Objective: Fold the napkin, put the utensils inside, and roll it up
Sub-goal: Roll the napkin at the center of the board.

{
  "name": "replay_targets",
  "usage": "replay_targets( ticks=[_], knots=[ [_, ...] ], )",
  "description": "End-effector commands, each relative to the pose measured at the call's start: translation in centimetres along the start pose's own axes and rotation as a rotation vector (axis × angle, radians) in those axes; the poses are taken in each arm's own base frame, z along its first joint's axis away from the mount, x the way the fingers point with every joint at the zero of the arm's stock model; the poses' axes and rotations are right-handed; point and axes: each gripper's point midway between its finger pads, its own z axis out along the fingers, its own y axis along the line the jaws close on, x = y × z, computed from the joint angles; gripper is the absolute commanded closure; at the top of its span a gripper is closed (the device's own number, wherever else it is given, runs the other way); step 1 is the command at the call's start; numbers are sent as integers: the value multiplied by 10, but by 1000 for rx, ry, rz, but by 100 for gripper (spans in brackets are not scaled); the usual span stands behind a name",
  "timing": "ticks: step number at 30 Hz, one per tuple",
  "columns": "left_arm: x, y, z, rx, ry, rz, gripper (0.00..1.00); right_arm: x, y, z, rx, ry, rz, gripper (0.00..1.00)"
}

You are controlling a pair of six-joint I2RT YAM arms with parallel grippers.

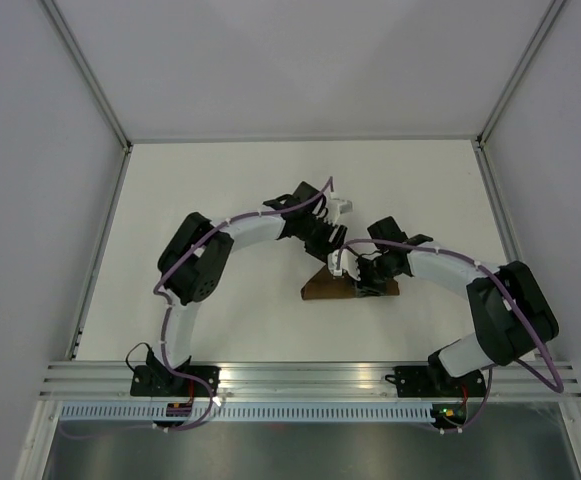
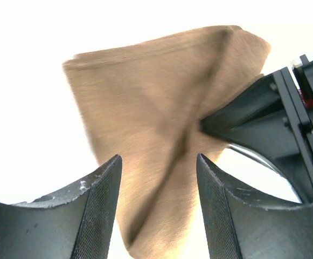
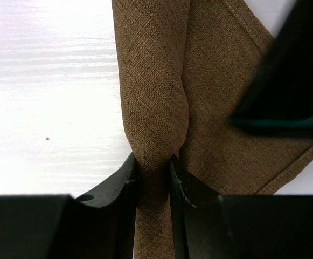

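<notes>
The brown napkin (image 1: 322,289) lies folded on the white table, with one edge rolled into a thick tube (image 3: 153,81) beside its flat part (image 3: 221,81). My right gripper (image 3: 153,162) is shut on that rolled tube, which is pinched between both fingers. In the top view it sits at the napkin's middle (image 1: 367,277). My left gripper (image 2: 159,159) hovers open just over the napkin (image 2: 156,97), with cloth showing in the wide gap and touching neither finger. The right gripper's dark body (image 2: 275,113) is close at its right. The utensils are hidden.
White walls with metal corner posts (image 1: 100,110) enclose the table. An aluminium rail (image 1: 310,378) runs along the near edge between the arm bases. Both wrists crowd together over the napkin (image 1: 335,245). Bare white tabletop (image 1: 220,180) lies around it.
</notes>
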Motion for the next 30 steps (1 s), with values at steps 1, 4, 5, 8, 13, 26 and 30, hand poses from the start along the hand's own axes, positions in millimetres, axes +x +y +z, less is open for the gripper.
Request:
replay_targets(
  ticks=[1,4,5,8,13,26,30],
  knots=[
    [-59,18,-61,-182,-283,-63,37,4,27,0,-175,-12,53,78],
    [-63,34,-84,-257,-383,-118,36,9,28,0,-230,-1,84,78],
    [-67,26,-96,-263,-421,-104,36,9,32,-1,-259,1,100,79],
    [-66,21,-116,-321,-504,-82,36,13,29,-1,-314,9,131,79],
    [-47,9,-135,-415,-615,7,36,20,18,4,-375,37,181,79],
    [-1,-68,-100,-608,-556,560,31,30,-1,18,-506,87,316,78],
    [15,-79,-62,-620,-415,736,31,32,-6,23,-521,101,349,78]
  ],
)
